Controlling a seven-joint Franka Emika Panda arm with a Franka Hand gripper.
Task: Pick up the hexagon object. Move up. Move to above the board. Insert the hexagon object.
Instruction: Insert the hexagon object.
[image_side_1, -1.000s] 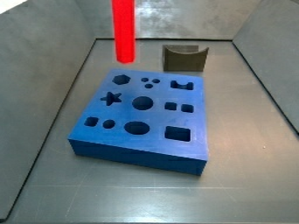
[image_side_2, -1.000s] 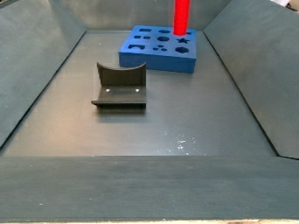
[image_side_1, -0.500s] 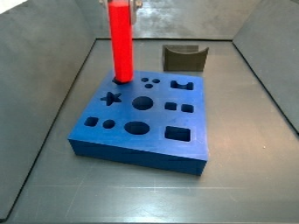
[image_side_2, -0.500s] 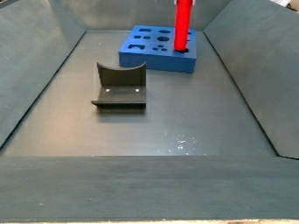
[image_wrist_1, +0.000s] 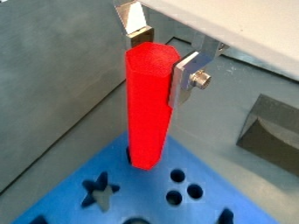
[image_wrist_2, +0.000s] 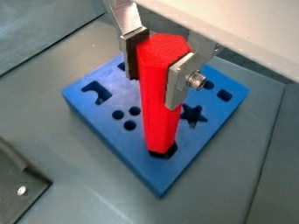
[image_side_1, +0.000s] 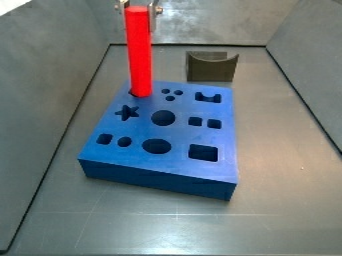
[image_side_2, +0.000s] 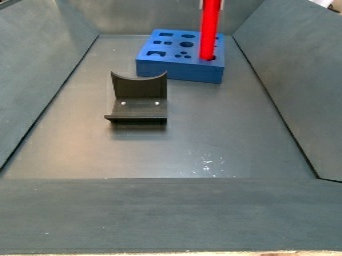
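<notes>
Two claw (image_wrist_2: 156, 59) fingers clamp the hexagon object's (image_wrist_2: 159, 96) top.

We find no text, label, brand, number or sign that can be read in any view. The claw (image_wrist_2: 156, 59), closed on the upper part of the red hexagon object (image_wrist_2: 160, 96) above the blue board (image_wrist_2: 107, 109), carries no marking, and neither do those two pieces or the dark fixture (image_side_2: 135, 98) on the grey worktop (image_side_2: 187, 150).
</notes>
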